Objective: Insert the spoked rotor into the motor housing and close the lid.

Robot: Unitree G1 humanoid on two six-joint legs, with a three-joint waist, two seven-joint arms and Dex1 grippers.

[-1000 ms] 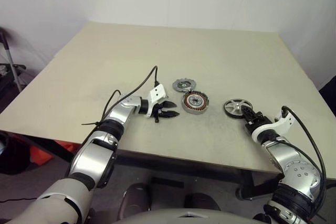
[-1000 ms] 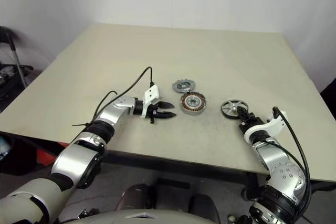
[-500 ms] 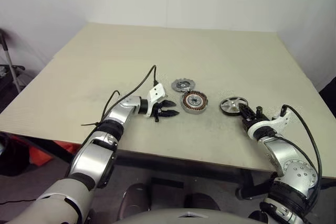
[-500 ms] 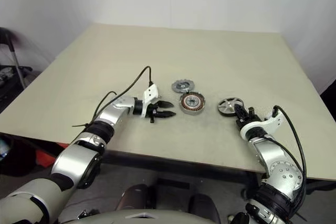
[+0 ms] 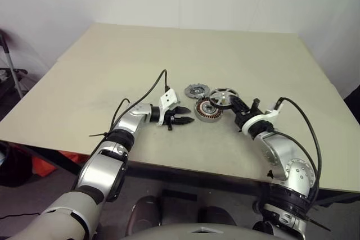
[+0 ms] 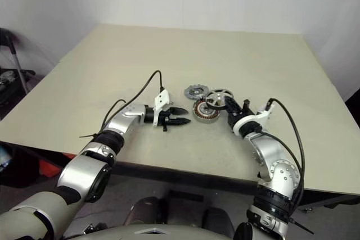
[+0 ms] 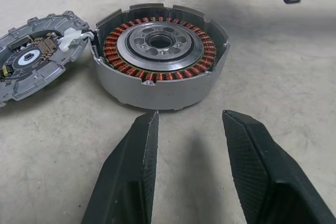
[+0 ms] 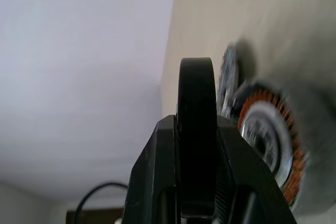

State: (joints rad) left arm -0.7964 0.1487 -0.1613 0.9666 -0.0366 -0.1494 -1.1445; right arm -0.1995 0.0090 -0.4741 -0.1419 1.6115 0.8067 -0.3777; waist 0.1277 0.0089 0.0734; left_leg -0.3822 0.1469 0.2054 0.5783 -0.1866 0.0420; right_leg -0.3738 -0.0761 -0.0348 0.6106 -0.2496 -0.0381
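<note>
My right gripper (image 5: 232, 103) is shut on the black rim of the spoked rotor (image 5: 223, 97), holding it in the air just right of and above the motor housing (image 5: 206, 109). In the right wrist view the rotor's rim (image 8: 196, 129) stands edge-on between the two fingers, with the housing (image 8: 273, 140) beyond. The housing sits on the table, its copper windings (image 7: 157, 45) facing up. The lid (image 5: 197, 90), a notched grey disc (image 7: 31, 61), lies flat just behind the housing, touching it. My left gripper (image 5: 185, 120) rests open on the table left of the housing, its fingertips (image 7: 149, 124) a short way from the wall.
The beige table (image 5: 185, 54) stretches wide behind and to both sides of the parts. A black cable (image 5: 147, 94) loops over my left forearm. The table's front edge (image 5: 185, 167) runs close below both arms.
My right gripper has lifted the spoked rotor off the table and carried it left, from the table's right part to just beside the housing, rolling its wrist. The left gripper has kept still.
</note>
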